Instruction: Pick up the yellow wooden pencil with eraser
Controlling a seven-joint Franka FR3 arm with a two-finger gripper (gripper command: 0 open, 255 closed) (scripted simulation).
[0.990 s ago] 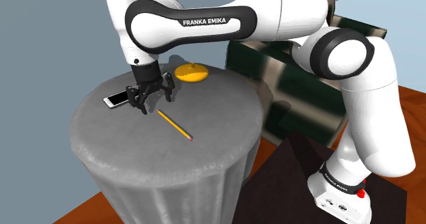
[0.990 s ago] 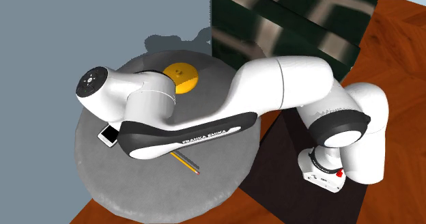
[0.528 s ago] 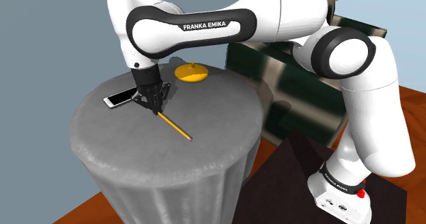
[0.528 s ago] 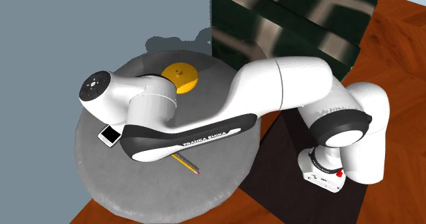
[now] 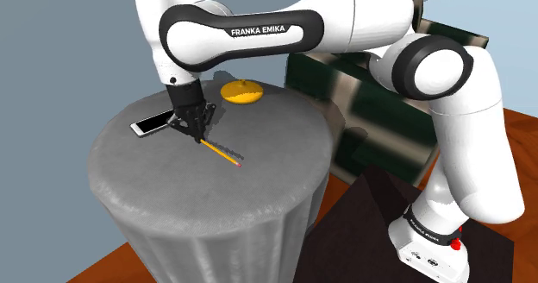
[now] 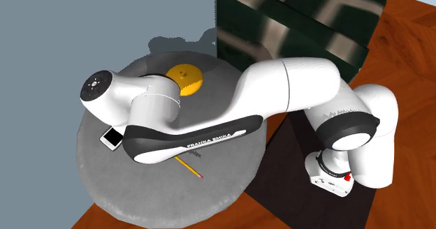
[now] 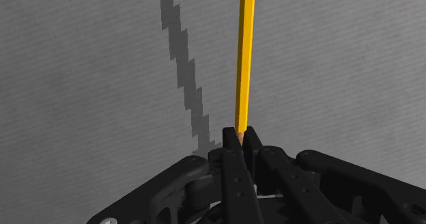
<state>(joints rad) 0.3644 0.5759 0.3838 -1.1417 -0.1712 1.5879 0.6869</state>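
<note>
Grey bench (image 5: 155, 195) lies beneath the yellow pencil (image 5: 222, 154), clamped at one end by the fingers (image 7: 231, 151), long axis pointing straight away from them.

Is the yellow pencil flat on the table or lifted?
Lifted: the black tool is shut on one end of the yellow wooden pencil, and its shadow lies apart on the grey tabletop.

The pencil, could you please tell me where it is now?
In the shoulder view, the pencil is clasped at one end by the pincer over the table, right of the phone.
</note>
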